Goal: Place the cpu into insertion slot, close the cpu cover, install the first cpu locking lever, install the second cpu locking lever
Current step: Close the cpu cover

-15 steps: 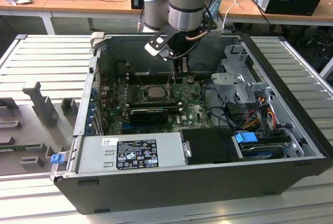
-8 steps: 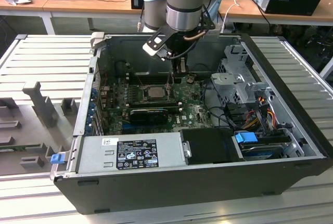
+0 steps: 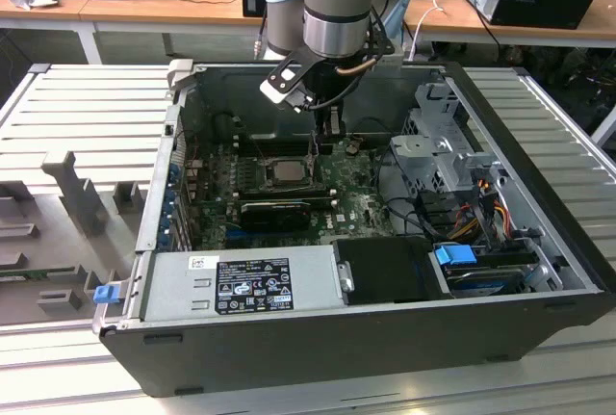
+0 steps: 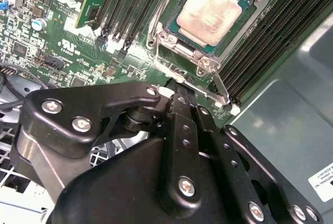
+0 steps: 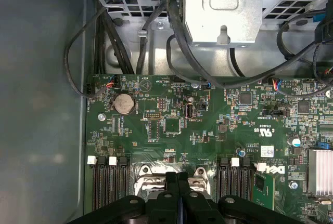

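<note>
Fingers of the gripper are pressed together in the first wrist view, black tips side by side with no gap. I cannot tell whether anything thin is pinched between them. In the exterior view the gripper hangs low inside the open computer case, over the green board. The chip lies close by, at about 7 o'clock from the gripper. In the second wrist view the chip sits flat in its socket, pale metal top up. The cover stands open at the chip's side. The raised cover's edge is just beside the gripper. Long black memory slots flank the socket on both sides. In the exterior view a black card lies at 6 o'clock from the chip. The power supply fills the case's 6 o'clock edge, and a grey drive cage stands at 3 o'clock from the gripper.
</note>
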Robot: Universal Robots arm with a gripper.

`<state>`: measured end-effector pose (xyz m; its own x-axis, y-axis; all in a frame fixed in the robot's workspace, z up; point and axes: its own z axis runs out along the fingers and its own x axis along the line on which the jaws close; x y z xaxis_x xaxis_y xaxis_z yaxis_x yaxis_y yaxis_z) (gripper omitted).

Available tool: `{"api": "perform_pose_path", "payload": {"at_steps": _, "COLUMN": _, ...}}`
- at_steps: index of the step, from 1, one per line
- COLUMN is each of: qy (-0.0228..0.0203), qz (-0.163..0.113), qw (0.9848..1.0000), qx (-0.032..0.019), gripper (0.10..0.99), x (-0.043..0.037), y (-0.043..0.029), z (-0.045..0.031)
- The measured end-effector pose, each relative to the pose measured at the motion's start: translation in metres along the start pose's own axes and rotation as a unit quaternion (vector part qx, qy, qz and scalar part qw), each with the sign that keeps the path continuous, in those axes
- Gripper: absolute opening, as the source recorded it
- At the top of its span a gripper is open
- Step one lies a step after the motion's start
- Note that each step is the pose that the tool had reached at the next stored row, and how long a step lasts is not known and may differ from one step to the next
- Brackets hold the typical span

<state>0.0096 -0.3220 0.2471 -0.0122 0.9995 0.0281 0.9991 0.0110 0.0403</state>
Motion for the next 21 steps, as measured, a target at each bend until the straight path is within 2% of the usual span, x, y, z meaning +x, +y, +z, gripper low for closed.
{"api": "perform_pose_path", "payload": {"at_steps": 8, "qy": 0.0002, "qz": 0.000, "qw": 1.0000, "qx": 0.0009, "gripper": 0.106, "x": 0.0002, "y": -0.0092, "z": 0.0006}}
{"api": "perform_pose_path", "payload": {"at_steps": 10, "qy": 0.0002, "qz": -0.001, "qw": 1.0000, "qx": 0.0020, "gripper": 0.106, "x": 0.0000, "y": -0.0109, "z": 0.0043}}
{"api": "perform_pose_path", "payload": {"at_steps": 12, "qy": 0.0019, "qz": -0.008, "qw": 1.0000, "qx": 0.0023, "gripper": 0.106, "x": -0.0002, "y": -0.0169, "z": 0.0087}}
{"api": "perform_pose_path", "payload": {"at_steps": 13, "qy": 0.0021, "qz": -0.009, "qw": 0.9999, "qx": 0.0055, "gripper": 0.106, "x": -0.0002, "y": -0.0222, "z": 0.0098}}
{"api": "perform_pose_path", "payload": {"at_steps": 16, "qy": 0.0022, "qz": -0.010, "qw": 0.9999, "qx": 0.0108, "gripper": 0.106, "x": -0.0002, "y": -0.0276, "z": 0.0117}}
{"api": "perform_pose_path", "payload": {"at_steps": 21, "qy": 0.0026, "qz": -0.025, "qw": 0.9996, "qx": 0.0114, "gripper": 0.106, "x": -0.0004, "y": -0.0331, "z": 0.0210}}
